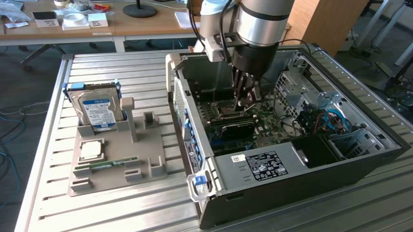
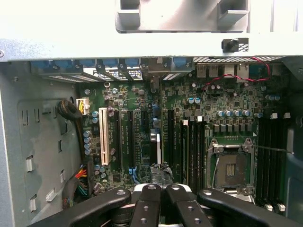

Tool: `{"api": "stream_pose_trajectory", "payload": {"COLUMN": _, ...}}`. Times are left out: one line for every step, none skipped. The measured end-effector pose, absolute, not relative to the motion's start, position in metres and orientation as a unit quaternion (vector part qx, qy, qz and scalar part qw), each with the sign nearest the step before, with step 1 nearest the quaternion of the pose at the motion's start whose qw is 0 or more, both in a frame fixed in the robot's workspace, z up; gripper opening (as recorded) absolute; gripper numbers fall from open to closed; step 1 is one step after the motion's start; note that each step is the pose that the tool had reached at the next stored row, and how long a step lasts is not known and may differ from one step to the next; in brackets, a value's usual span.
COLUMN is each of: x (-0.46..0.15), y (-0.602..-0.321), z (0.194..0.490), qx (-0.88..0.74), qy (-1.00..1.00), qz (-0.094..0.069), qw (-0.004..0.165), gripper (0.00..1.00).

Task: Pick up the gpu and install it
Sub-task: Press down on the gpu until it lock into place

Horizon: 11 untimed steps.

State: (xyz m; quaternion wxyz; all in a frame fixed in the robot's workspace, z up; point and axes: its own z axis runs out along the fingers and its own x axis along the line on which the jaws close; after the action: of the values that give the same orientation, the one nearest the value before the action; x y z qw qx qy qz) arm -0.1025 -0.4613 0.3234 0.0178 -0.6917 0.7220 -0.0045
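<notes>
1. Where it lies open on the table, the computer case (image 1: 271, 183) exposes its main board (image 2: 227, 94).
2. The gripper (image 2: 161, 188) hangs inside the case, fingers pressed together.
3. The gpu card (image 2: 156, 142) stands edge-on among the board's slots, directly beneath the fingertips; contact cannot be told.

A ribbed metal desk (image 1: 129, 212) stands in front; behind it a wooden table (image 1: 116, 26) carries small boxes, beside a wooden cabinet (image 1: 326, 24).
</notes>
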Motion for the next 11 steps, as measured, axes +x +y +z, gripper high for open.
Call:
{"api": "stream_pose_trajectory", "payload": {"x": -0.1025, "y": -0.4613, "z": 0.3234, "qx": -0.692, "qy": 0.722, "qz": -0.005, "qw": 0.018, "gripper": 0.11}}
{"api": "stream_pose_trajectory", "payload": {"x": -0.1025, "y": -0.4613, "z": 0.3228, "qx": -0.692, "qy": 0.722, "qz": -0.005, "qw": 0.018, "gripper": 0.11}}
{"api": "stream_pose_trajectory", "payload": {"x": -0.1025, "y": -0.4613, "z": 0.322, "qx": -0.692, "qy": 0.722, "qz": -0.005, "qw": 0.018, "gripper": 0.11}}
{"api": "stream_pose_trajectory", "payload": {"x": -0.1025, "y": -0.4613, "z": 0.321, "qx": -0.692, "qy": 0.722, "qz": -0.004, "qw": 0.018, "gripper": 0.11}}
{"api": "stream_pose_trajectory", "payload": {"x": -0.1025, "y": -0.4613, "z": 0.3199, "qx": -0.692, "qy": 0.722, "qz": -0.005, "qw": 0.018, "gripper": 0.11}}
{"api": "stream_pose_trajectory", "payload": {"x": -0.1025, "y": -0.4613, "z": 0.3189, "qx": -0.692, "qy": 0.722, "qz": -0.005, "qw": 0.018, "gripper": 0.11}}
{"api": "stream_pose_trajectory", "payload": {"x": -0.1025, "y": -0.4613, "z": 0.3177, "qx": -0.692, "qy": 0.722, "qz": -0.005, "qw": 0.018, "gripper": 0.11}}
{"api": "stream_pose_trajectory", "payload": {"x": -0.1025, "y": -0.4613, "z": 0.3164, "qx": -0.692, "qy": 0.722, "qz": -0.005, "qw": 0.018, "gripper": 0.11}}
{"api": "stream_pose_trajectory", "payload": {"x": -0.1025, "y": -0.4613, "z": 0.315, "qx": -0.692, "qy": 0.722, "qz": -0.005, "qw": 0.018, "gripper": 0.11}}
{"api": "stream_pose_trajectory", "payload": {"x": -0.1025, "y": -0.4613, "z": 0.3142, "qx": -0.692, "qy": 0.722, "qz": -0.004, "qw": 0.018, "gripper": 0.11}}
{"api": "stream_pose_trajectory", "payload": {"x": -0.1025, "y": -0.4613, "z": 0.3141, "qx": -0.692, "qy": 0.722, "qz": -0.005, "qw": 0.018, "gripper": 0.11}}
